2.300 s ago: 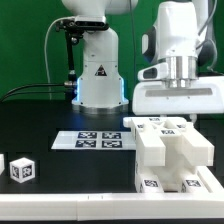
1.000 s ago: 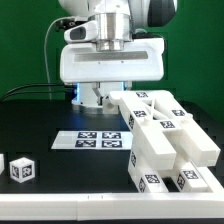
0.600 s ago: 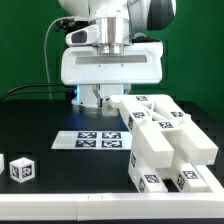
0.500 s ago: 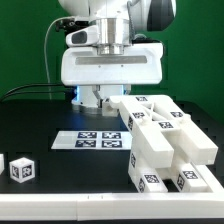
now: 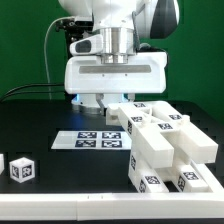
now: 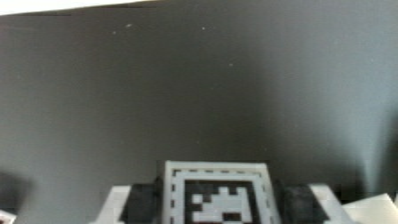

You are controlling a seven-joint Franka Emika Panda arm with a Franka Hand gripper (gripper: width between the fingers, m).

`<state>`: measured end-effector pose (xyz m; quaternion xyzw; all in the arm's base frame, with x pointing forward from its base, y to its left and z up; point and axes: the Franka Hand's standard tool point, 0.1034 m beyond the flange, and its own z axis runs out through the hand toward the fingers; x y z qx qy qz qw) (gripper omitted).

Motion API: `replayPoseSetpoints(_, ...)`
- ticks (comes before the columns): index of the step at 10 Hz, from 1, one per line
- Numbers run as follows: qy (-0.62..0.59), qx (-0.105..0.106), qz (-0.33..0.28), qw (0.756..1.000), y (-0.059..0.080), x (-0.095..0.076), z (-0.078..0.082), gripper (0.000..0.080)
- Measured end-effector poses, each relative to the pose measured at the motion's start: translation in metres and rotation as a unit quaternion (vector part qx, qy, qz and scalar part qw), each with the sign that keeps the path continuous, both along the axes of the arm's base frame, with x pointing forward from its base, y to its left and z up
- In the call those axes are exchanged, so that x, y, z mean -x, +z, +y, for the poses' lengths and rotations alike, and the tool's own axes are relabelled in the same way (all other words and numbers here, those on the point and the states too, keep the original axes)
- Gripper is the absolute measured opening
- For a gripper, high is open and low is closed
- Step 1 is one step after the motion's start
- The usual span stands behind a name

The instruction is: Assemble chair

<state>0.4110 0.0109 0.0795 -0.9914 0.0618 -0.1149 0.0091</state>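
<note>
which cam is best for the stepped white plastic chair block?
Exterior view: the stepped white plastic chair block shows nearly whole, tags visible. Wrist view catches only a blurred tagged white piece, likely part of it.

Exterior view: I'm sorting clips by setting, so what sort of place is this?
Probably a robotics lab bench: a black table with a marker board, tagged white chair parts, and a green backdrop behind the robot arm.

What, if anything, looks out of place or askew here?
The chair assembly lies skewed, at an angle to the marker board beside it. A small tagged cube sits at the exterior view's left, apart from it. Nothing looks damaged.
</note>
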Motion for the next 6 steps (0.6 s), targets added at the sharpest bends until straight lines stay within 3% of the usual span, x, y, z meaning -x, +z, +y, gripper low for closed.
replayPoseSetpoints(4,0.001,0.0,0.013,1.0,-0.01,0.004,0.0,0.0284)
replayPoseSetpoints(6,-0.003,-0.002,0.027,1.0,-0.011,0.004,-0.022,0.0284)
